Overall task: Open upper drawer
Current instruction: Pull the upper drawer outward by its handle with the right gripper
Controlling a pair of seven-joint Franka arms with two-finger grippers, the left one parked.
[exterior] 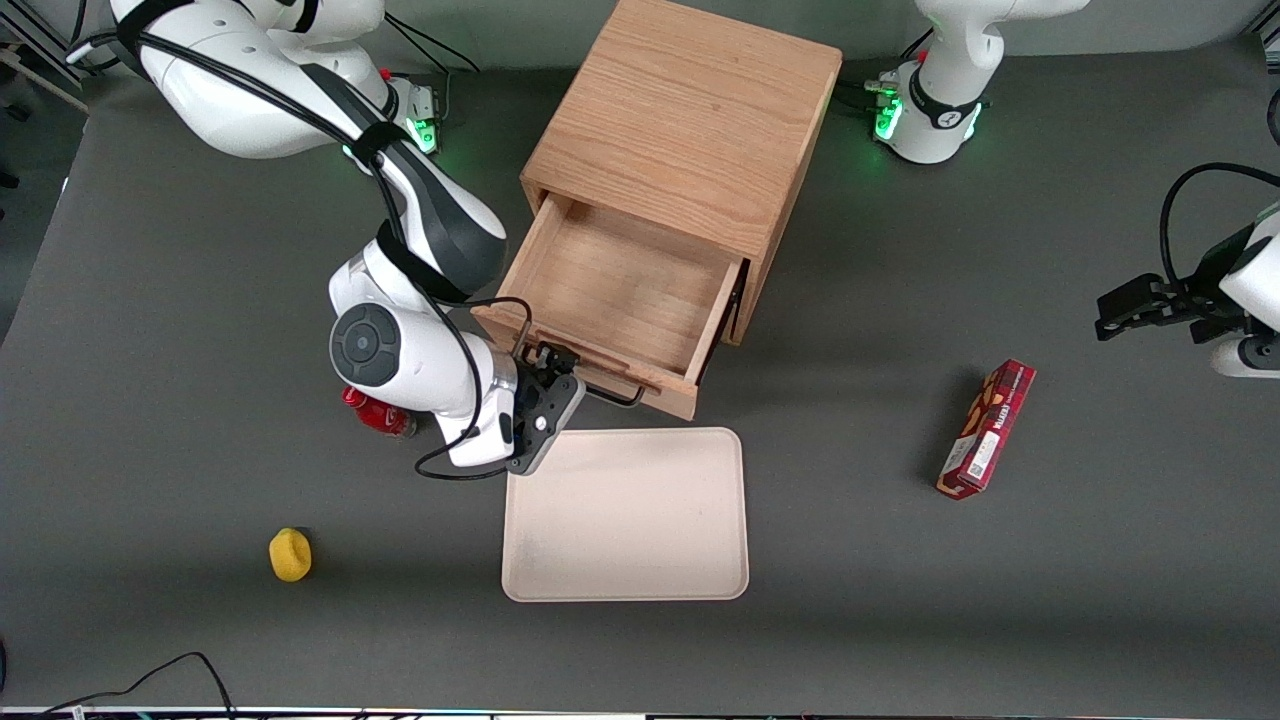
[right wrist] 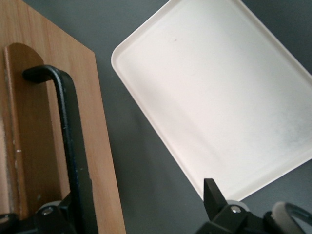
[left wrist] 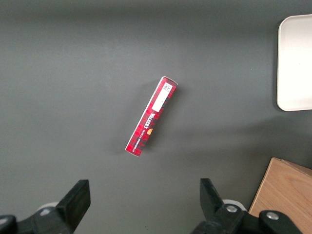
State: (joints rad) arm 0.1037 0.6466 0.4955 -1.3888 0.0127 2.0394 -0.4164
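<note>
The upper drawer [exterior: 625, 290] of the wooden cabinet [exterior: 690, 120] stands pulled far out, its inside bare. Its thin black bar handle [exterior: 605, 392] runs along the drawer front, on the side nearest the front camera. My right gripper [exterior: 548, 372] is at the working arm's end of that handle, just above the tray's corner. In the right wrist view the handle [right wrist: 68, 131] runs along the oak drawer front [right wrist: 100, 146] down to one finger [right wrist: 73, 209]. The gripper [right wrist: 141, 200] is open, its jaws wide apart and not closed on the bar. The lower drawer is hidden under the upper one.
A cream tray [exterior: 625, 515] lies in front of the open drawer, close to its front. A red bottle [exterior: 380, 412] lies under my arm. A yellow object [exterior: 290, 555] sits nearer the front camera. A red box [exterior: 987, 428] lies toward the parked arm's end of the table.
</note>
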